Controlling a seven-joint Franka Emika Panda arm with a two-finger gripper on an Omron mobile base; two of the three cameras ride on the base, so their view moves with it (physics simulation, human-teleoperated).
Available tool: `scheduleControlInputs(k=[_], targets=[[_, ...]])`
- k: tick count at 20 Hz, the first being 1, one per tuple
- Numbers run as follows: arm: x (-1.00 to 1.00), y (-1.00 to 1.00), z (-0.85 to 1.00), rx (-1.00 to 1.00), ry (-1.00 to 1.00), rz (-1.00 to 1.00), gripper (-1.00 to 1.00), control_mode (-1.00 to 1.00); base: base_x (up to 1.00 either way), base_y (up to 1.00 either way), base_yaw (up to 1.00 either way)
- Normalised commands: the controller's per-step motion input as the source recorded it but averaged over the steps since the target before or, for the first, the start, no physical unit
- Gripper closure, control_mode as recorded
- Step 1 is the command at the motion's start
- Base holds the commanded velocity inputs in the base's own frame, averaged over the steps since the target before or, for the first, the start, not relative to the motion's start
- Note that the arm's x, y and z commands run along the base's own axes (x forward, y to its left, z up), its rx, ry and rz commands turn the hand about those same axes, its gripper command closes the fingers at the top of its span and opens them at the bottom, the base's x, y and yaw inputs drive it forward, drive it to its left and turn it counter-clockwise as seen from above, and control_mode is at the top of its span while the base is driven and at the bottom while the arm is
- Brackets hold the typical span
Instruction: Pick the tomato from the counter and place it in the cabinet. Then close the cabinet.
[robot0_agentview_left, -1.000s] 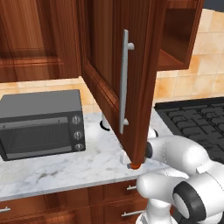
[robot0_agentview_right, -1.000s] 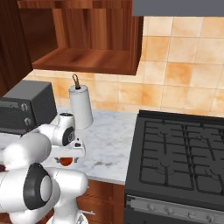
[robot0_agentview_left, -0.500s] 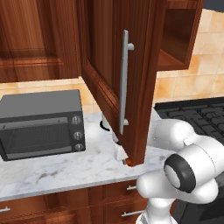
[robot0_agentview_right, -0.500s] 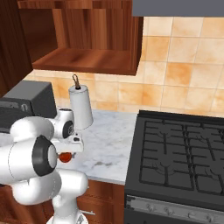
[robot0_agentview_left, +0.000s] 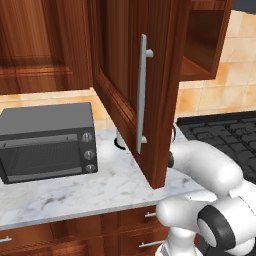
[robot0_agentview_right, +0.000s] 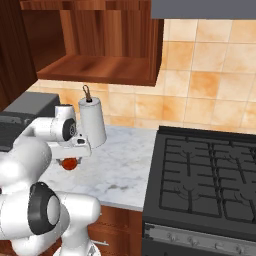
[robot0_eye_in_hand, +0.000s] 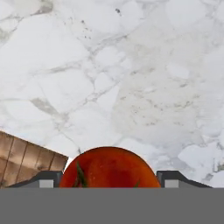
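Right base view: white marble counter (robot0_agentview_right: 125, 160) with grey veins across the centre, over reddish-brown drawers at lower left. Black stovetop (robot0_agentview_right: 205, 185) at right, touching the counter's edge. Orange tiled wall behind. Open cabinet (robot0_agentview_right: 105, 70) at upper centre, its shelf bare as far as seen. White paper-towel roll (robot0_agentview_right: 92, 121) upright at centre left, near the wall. Dark toaster oven (robot0_agentview_right: 25, 107) at the left edge, partly hidden by the arm.

Gripper (robot0_agentview_right: 71, 159) at centre left, pointed down, with the tomato (robot0_agentview_right: 70, 163) between its fingers. It is lifted off the marble.

Left base view: cabinet door (robot0_agentview_left: 135, 90) swung wide open at centre, long silver bar handle (robot0_agentview_left: 143, 95) vertical. Toaster oven (robot0_agentview_left: 47, 140) at left on the counter (robot0_agentview_left: 75, 190). Stovetop (robot0_agentview_left: 220, 132) at right.

Hand view: tomato (robot0_eye_in_hand: 109, 168) at bottom centre, flanked on each side by a dark fingertip (robot0_eye_in_hand: 173, 178), apparently pinched between them. Veined marble (robot0_eye_in_hand: 131, 78) over most of the frame; corner of wood (robot0_eye_in_hand: 26, 159) at lower left.
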Motion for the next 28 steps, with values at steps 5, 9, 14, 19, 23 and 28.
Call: scheduleControlInputs(k=[5,9,14,19,23,28], targets=[[-0.43,-0.28,1.00,0.00,-0.22,0.00,1.00,-1.00,0.00,0.00,0.00],[-0.19,-0.41,1.00,0.00,-0.39,-0.04,1.00,-1.00,0.00,0.00,0.00],[-0.01,-0.36,1.00,0.00,-0.50,-0.09,1.00,-1.00,0.00,0.00,0.00],[0.00,-0.23,1.00,0.00,-0.55,-0.09,1.00,-1.00,0.00,0.00,0.00],[-0.01,-0.27,1.00,0.05,-0.48,-0.10,1.00,-1.00,0.00,0.00,0.00],[0.00,-0.34,1.00,0.11,-0.30,-0.07,1.00,-1.00,0.00,0.00,0.00]])
